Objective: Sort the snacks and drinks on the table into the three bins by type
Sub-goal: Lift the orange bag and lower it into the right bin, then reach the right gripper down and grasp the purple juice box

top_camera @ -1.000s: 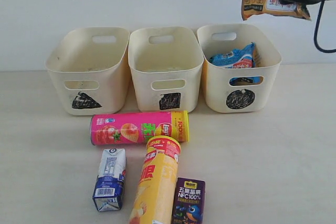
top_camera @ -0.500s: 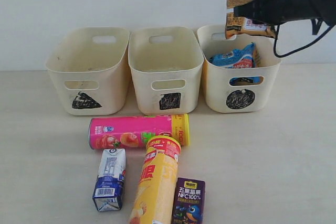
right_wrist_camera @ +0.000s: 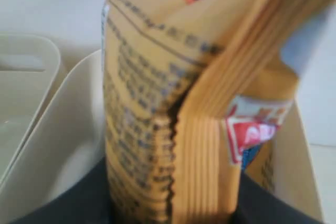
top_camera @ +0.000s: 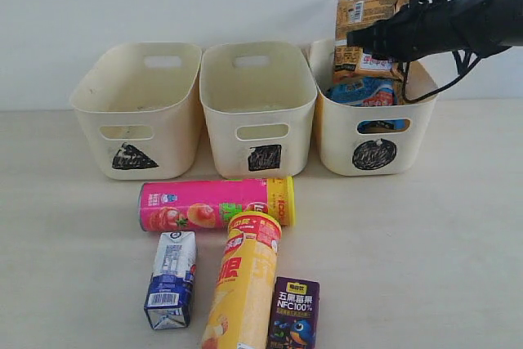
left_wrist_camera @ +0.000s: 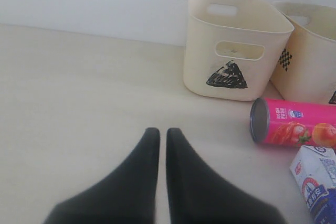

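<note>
Right gripper (top_camera: 356, 38) clamped on orange bag (top_camera: 360, 11), its lower end inside circle bin (top_camera: 337, 132), blue bag (top_camera: 364, 94) right underneath. Left gripper (left_wrist_camera: 163, 141) pinched empty over bare table (left_wrist_camera: 79, 103). Tubes (top_camera: 214, 204), cartons (top_camera: 172, 279) lie out front.

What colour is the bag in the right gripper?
Orange; the snack bag shows best in the right wrist view.

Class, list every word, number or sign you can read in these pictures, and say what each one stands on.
"NFC100%": on the dark purple carton; the large Chinese characters above it read "五黑莓果".
Scribbled triangle: on the left bin.
Scribbled square: on the middle bin.
Scribbled circle: on the right bin.
Pink tube, yellow tube, white and blue carton, orange bag: the print is too small or blurred to read.
</note>
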Robot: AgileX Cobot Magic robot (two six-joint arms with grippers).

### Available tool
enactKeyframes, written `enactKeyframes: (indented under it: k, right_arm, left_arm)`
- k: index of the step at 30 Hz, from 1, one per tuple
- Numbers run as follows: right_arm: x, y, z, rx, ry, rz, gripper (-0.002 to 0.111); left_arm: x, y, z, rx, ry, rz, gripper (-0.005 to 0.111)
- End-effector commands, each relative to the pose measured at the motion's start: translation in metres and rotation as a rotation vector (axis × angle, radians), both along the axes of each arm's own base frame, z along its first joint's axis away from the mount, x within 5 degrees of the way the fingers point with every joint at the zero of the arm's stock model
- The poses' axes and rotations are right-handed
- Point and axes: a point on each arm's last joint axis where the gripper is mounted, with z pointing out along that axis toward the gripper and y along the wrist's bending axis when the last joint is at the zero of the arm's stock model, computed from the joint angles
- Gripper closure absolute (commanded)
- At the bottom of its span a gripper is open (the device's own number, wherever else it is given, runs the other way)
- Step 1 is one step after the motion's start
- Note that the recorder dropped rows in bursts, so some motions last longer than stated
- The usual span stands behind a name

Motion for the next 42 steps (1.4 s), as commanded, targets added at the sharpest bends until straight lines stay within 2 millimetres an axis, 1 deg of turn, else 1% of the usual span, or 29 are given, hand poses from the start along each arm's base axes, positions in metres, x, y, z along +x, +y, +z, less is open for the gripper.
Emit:
enactKeyframes:
  k: [1,3,4,5,7,9,10,11,12,13,14,15,16,18,21,25,27,29,31,34,35,38,41,42]
  right_arm:
    - [0.001,0.000,0.001,0.004,0.008,0.015,0.077]
    - [0.001,0.000,0.003,0.004,0.002,0.013,0.051]
    - [0.001,-0.001,0.003,0.004,0.000,0.011,0.045]
    - [0.001,-0.001,0.005,0.005,-0.005,0.011,0.043]
    - [-0.001,-0.001,0.012,0.005,-0.019,0.012,0.043]
    - [-0.004,-0.002,0.028,-0.005,-0.062,0.009,0.044]
    - [-0.007,-0.003,0.038,-0.012,-0.083,0.012,0.046]
    - [-0.011,-0.003,0.048,-0.032,-0.102,0.028,0.055]
    - [-0.014,-0.003,0.054,-0.042,-0.110,0.041,0.062]
    - [-0.019,-0.002,0.063,-0.066,-0.120,0.067,0.076]
    - [-0.023,-0.002,0.072,-0.092,-0.133,0.085,0.087]
    - [-0.031,-0.001,0.081,-0.135,-0.131,0.132,0.102]
    - [-0.037,-0.001,0.088,-0.164,-0.128,0.163,0.108]
    - [-0.051,0.000,0.101,-0.219,-0.104,0.233,0.108]
    - [-0.065,0.001,0.110,-0.234,-0.049,0.293,0.108]
    - [-0.085,0.003,0.117,-0.177,0.086,0.340,0.108]
    - [-0.095,0.005,0.117,-0.128,0.176,0.360,0.108]
    - [-0.104,0.007,0.112,-0.102,0.284,0.404,0.108]
    - [-0.119,0.010,0.103,-0.089,0.457,0.488,0.108]
    - [-0.130,0.014,0.093,-0.075,0.580,0.540,0.108]
    - [-0.132,0.016,0.090,-0.075,0.597,0.548,0.108]
    - [-0.141,0.033,0.078,-0.088,0.643,0.593,0.108]
    - [-0.154,0.051,0.059,-0.127,0.710,0.648,0.108]
    - [-0.161,0.059,0.051,-0.167,0.733,0.675,0.106]
  left_arm:
    - [0.000,0.000,0.002,-0.010,-0.017,0.003,0.102]
    - [0.000,0.000,0.002,-0.010,-0.017,0.003,0.102]
    - [0.000,0.000,0.002,-0.010,-0.017,0.003,0.102]
    - [0.000,0.000,0.002,-0.010,-0.017,0.003,0.102]
    - [0.000,0.000,0.002,-0.010,-0.017,0.003,0.102]
    - [0.000,0.000,0.002,-0.010,-0.017,0.003,0.102]
    - [0.000,0.000,0.002,-0.010,-0.017,0.003,0.102]
    - [0.000,0.000,0.002,-0.010,-0.017,0.003,0.102]
    - [0.000,0.000,0.002,-0.010,-0.017,0.003,0.102]
    - [0.000,0.000,0.002,-0.010,-0.017,0.003,0.102]
    - [0.000,0.000,0.002,-0.010,-0.017,0.003,0.102]
    - [0.000,0.000,0.002,-0.010,-0.017,0.003,0.102]
    - [0.000,0.000,0.002,-0.010,-0.017,0.003,0.102]
    - [0.000,0.000,0.002,-0.010,-0.017,0.003,0.102]
    - [0.000,0.000,0.002,-0.010,-0.017,0.003,0.102]
    - [0.000,0.000,0.002,-0.010,-0.017,0.003,0.102]
    - [0.000,0.000,0.002,-0.010,-0.017,0.003,0.102]
    - [0.000,0.000,0.002,-0.010,-0.017,0.003,0.102]
    - [0.000,0.000,0.002,-0.010,-0.017,0.003,0.102]
    - [0.000,0.000,0.002,-0.010,-0.017,0.003,0.102]
    - [0.000,0.000,0.002,-0.010,-0.017,0.003,0.102]
    - [0.000,0.000,0.002,-0.010,-0.017,0.003,0.102]
    - [0.000,0.000,0.002,-0.010,-0.017,0.003,0.102]
    - [0.000,0.000,0.002,-0.010,-0.017,0.003,0.102]
